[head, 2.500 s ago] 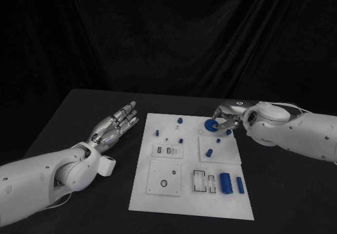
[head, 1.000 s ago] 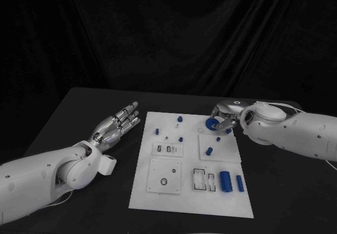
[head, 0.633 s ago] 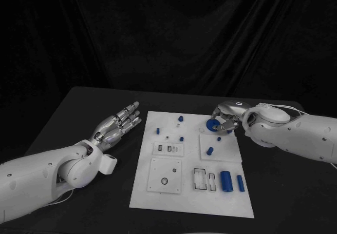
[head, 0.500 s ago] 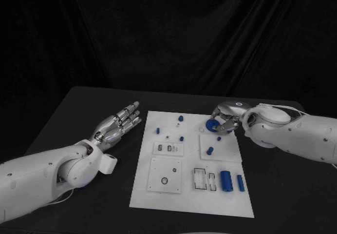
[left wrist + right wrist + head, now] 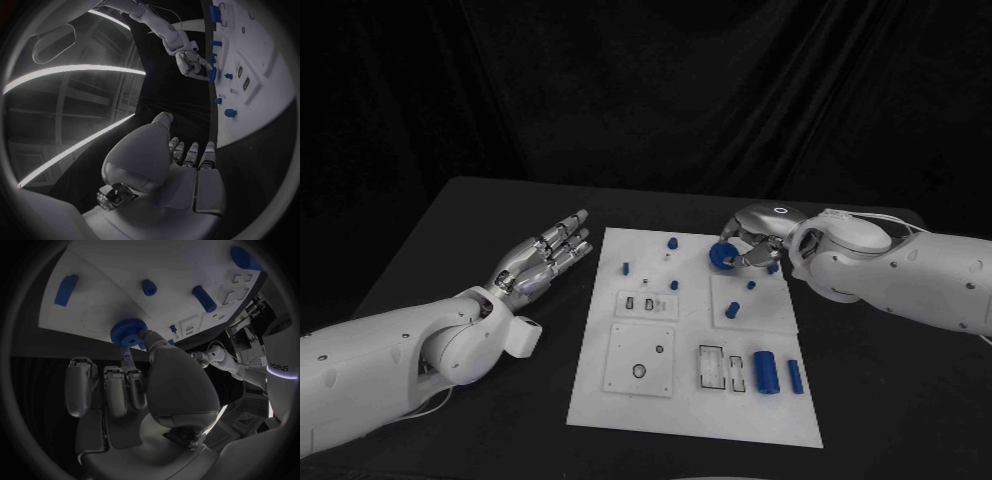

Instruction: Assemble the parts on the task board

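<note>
The task board (image 5: 625, 400) lies at the centre of the surface (image 5: 459, 220). The left hand (image 5: 542, 255) sits left of the board, off its edge. The right hand (image 5: 759, 238) is over the board's far right corner, holding a gear (image 5: 726, 256). Two cylinders (image 5: 764, 371) lie near the board's near right corner.

**A:** Backdrop, head view — a black curtain (image 5: 646, 90) hung behind the table in soft vertical folds, and it was unlit.

**B:** Furniture?

**A:** One black table (image 5: 473, 230), matte; its far edge met the curtain.

**B:** Light?

**A:** Left wrist view — long bright strips (image 5: 75, 70) curved across a dim ceiling, beside a pale rounded panel (image 5: 53, 42).
</note>
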Motion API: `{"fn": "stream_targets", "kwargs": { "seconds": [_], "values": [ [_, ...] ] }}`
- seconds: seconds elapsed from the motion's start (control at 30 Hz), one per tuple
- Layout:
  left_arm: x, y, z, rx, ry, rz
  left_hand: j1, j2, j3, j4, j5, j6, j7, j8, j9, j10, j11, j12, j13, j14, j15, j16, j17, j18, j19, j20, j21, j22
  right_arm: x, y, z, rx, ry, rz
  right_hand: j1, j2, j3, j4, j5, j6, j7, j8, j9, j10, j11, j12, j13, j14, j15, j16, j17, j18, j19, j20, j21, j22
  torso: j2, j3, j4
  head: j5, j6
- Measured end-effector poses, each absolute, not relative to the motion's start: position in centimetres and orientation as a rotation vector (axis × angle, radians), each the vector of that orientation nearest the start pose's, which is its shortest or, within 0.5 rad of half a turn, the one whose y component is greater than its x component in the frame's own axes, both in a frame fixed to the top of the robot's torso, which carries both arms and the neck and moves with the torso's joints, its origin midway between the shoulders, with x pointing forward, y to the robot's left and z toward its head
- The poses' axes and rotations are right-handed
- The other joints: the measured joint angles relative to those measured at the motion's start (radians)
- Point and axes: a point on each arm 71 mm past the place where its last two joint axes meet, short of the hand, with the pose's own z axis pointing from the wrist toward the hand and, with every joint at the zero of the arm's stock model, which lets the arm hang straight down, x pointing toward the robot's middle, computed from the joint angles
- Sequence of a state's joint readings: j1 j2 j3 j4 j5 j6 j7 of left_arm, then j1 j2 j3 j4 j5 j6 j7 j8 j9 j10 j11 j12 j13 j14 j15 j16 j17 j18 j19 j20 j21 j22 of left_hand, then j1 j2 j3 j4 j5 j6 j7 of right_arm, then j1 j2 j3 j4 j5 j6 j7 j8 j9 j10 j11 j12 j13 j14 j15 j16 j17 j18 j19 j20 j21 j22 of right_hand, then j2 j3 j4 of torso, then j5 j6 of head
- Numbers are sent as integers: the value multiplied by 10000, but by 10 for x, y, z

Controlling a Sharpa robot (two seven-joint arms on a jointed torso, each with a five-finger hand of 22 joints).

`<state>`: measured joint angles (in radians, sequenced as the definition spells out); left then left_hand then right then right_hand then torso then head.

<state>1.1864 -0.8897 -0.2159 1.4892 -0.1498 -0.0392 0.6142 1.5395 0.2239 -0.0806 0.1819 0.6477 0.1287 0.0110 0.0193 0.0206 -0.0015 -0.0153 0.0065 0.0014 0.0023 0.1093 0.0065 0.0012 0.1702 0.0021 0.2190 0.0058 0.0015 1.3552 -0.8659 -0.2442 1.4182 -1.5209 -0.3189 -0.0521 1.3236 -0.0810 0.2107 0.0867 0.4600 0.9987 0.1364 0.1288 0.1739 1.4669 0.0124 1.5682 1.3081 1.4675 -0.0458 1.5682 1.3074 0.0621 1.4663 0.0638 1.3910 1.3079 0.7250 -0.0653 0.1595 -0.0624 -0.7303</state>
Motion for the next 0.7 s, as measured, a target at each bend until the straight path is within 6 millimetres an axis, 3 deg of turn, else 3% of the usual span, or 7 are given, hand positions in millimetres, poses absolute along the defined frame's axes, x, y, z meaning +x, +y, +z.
{"fn": "stream_targets", "kwargs": {
  "seconds": [0.4, 0.7],
  "values": [
    [456, 226, -232, -8571, 15604, -17408, 0, 0, 0, 0, 0, 0, 0, 0, 0, -1, -1, 0, -5, -37, 37, 0, 3, -1, 8, 8, 0, 1, 503, -208, -176, -3766, 16480, 5338, -29, 24, -40, 15, -12, -51, -51, 2, 0, 0, 1, 0, -1, 0, 0, 0, -1, 0, 0, 1, 36, -1, 9, 15, 5, -56, 18],
    [456, 224, -232, -8567, 15660, -17459, 0, 0, 27, -27, 0, 0, 0, 0, 0, -1, -2, 0, -3, -37, 36, 0, 5, -1, 7, 7, 0, 1, 507, -177, -176, -4223, 16416, 5759, -30, 22, -42, 13, -50, -86, -87, 31, 0, -1, 0, 0, -3, 0, 1, 0, -1, -1, 0, 1, 35, -2, 10, 7, 1, -96, 37]
  ]
}}
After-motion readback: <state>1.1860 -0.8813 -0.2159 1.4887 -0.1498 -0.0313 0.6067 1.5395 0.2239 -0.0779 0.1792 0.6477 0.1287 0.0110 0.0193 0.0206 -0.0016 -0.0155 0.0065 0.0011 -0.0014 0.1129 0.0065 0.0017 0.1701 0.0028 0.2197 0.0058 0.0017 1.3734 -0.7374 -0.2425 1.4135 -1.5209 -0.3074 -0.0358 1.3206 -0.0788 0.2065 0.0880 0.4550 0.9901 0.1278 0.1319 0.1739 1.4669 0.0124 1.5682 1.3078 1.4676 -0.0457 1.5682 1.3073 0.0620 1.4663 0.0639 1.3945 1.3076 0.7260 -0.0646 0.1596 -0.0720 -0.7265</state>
